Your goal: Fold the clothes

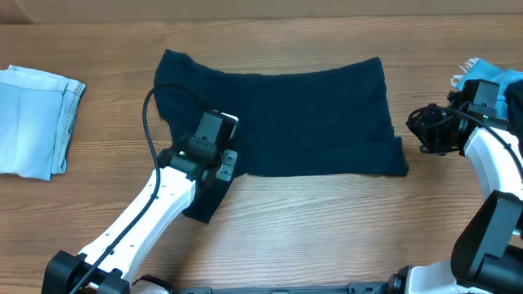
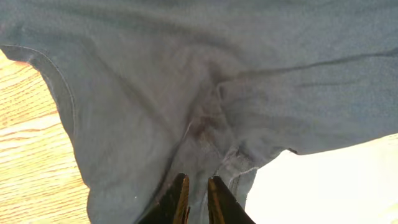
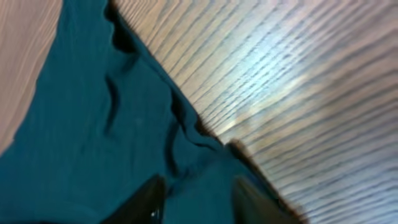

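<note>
Fabric told most of it: the navy garment [image 1: 310,114], thin, soft and faintly creased, lay as a wide band across the middle of the wood-grain surface [image 1: 327,237], one end trailing toward the lower left. The left gripper [image 2: 198,186] hung there with jaws a sliver apart, pinching cloth or not I could not tell; the right gripper [image 3: 198,190] stood at the band's right edge, jaws parted and gripping nothing. Both, I judged, should bite matching edges and travel evenly, since such limp cloth would bunch.
</note>
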`<state>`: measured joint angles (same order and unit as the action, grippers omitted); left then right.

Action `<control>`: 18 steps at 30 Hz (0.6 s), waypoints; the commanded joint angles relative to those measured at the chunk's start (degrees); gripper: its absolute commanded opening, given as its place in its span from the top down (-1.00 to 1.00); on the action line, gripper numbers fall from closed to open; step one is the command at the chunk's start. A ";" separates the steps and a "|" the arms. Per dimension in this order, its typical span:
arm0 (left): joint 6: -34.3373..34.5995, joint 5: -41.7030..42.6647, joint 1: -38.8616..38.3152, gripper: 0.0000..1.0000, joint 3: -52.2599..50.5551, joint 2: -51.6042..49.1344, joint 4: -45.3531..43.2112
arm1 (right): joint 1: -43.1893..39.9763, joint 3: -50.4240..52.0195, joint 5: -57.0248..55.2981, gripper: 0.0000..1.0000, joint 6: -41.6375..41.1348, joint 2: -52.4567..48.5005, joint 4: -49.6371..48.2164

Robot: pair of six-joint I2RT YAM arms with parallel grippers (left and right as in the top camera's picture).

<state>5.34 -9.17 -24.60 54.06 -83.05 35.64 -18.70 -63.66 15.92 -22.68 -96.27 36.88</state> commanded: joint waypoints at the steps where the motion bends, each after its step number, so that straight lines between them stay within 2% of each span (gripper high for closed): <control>1: -1.53 1.84 0.26 0.53 0.96 -0.33 1.18 | 0.11 -0.92 -1.22 0.07 -0.02 1.01 0.02; 4: -0.59 7.39 0.26 0.19 0.96 -0.33 4.63 | 0.44 -0.92 1.03 0.04 0.02 1.01 2.27; 7: 6.64 9.90 0.24 0.14 0.63 -0.33 8.55 | 1.40 -0.92 2.25 0.03 0.22 1.01 4.42; 9: 10.91 9.90 0.22 0.02 -0.70 -0.33 8.11 | 2.16 -0.92 2.23 0.02 0.22 1.01 5.22; 14: 16.50 8.94 0.20 0.00 -6.16 -3.30 4.63 | 3.98 -0.92 2.19 0.01 0.22 1.01 6.08; 18: 19.21 14.71 0.15 0.00 -7.04 -6.23 7.45 | 4.07 -0.92 2.19 0.00 0.22 1.01 6.38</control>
<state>19.86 0.71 -24.60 47.83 -87.48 41.43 -14.81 -63.66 17.80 -22.63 -96.27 43.16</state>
